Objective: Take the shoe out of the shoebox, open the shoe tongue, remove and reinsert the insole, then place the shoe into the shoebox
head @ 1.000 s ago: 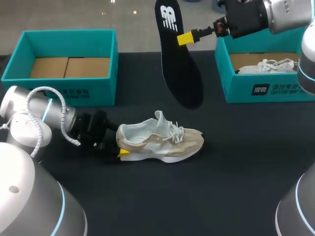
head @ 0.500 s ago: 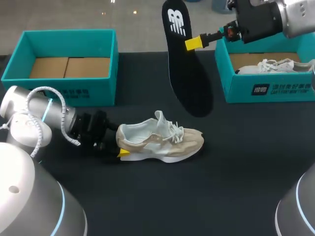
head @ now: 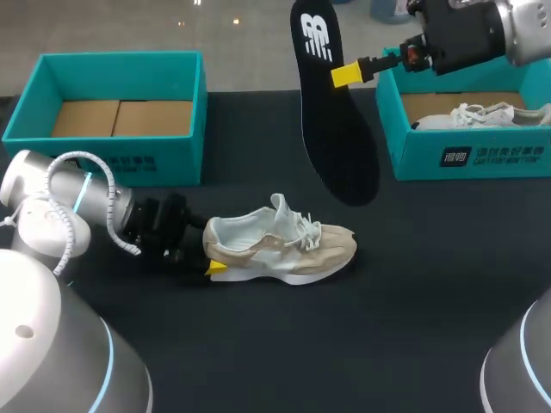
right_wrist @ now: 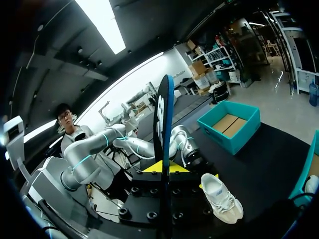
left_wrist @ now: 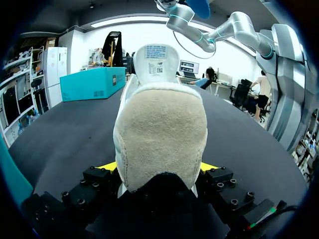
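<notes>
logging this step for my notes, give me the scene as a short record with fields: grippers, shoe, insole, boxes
left gripper: shut on the heel of the beige and white sneaker
right gripper: shut on the black insole, held in the air above the table
sneaker: upright on the black table, tongue raised, insole out
left box: teal cardboard shoebox, empty
right box: second teal shoebox, white shoe inside
</notes>
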### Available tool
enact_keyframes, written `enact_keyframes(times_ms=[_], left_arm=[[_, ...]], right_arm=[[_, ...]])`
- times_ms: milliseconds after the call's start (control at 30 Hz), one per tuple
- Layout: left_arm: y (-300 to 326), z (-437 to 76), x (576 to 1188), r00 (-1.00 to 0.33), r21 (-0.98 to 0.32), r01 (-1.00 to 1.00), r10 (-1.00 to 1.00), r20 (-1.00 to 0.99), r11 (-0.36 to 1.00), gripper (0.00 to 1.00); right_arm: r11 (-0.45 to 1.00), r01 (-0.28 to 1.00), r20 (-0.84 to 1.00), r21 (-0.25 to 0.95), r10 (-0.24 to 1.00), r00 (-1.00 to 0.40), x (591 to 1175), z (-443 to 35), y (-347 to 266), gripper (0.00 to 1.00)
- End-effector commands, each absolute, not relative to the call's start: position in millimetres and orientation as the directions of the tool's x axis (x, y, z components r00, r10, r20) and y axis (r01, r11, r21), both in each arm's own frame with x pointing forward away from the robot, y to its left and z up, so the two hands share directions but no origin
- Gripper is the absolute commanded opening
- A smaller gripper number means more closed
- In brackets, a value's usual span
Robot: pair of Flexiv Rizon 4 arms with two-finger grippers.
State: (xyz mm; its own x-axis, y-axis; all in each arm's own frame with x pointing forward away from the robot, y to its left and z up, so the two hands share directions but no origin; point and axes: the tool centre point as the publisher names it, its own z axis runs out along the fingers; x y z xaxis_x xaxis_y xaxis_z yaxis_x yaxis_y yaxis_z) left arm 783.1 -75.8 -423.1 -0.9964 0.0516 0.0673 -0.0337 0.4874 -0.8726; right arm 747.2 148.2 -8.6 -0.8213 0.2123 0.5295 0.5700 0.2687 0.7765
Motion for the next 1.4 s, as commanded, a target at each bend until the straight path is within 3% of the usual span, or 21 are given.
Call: enact_keyframes(times_ms=[33, 433, 467, 500, 533, 1133, 1400], left_arm=[[-78, -428, 785, -0.996, -0.87, -0.034, 0.052, 0.069, 0.491, 0.0], [-78, -428, 785, -0.996, -0.87, -0.034, 0.052, 0.069, 0.491, 0.03], [-78, -428, 785, -0.996, -0.87, -0.034, 0.052, 0.069, 0.491, 0.37], [-78, -428, 785, -0.996, -0.87, -0.034, 0.052, 0.069, 0.491, 0.91], [-78, -428, 785, -0.996, -0.87, -0.034, 0.052, 0.069, 0.491, 1.0], [-74, -412, 783, -0.995, -0.819, -0.01, 0.075, 0.065, 0.573, 1.0], [-70, -408, 782, -0.991, -0.715, -0.007, 0.09, 0.098, 0.699, 1.0]], right_arm=[[0.269, 0.571, 0.53, 0.775, 0.216, -0.82, 747, -9, 149, 0.0], [0.269, 0.571, 0.53, 0.775, 0.216, -0.82, 747, -9, 149, 0.0], [0.269, 0.571, 0.53, 0.775, 0.216, -0.82, 747, -9, 149, 0.0], [0.269, 0.571, 0.53, 0.775, 0.216, -0.82, 747, -9, 149, 0.0], [0.269, 0.571, 0.53, 0.775, 0.216, -0.82, 747, -9, 149, 0.0], [0.269, 0.571, 0.53, 0.775, 0.216, -0.82, 747, -9, 149, 0.0], [0.269, 0.571, 0.53, 0.775, 0.216, -0.82, 747, -9, 149, 0.0]])
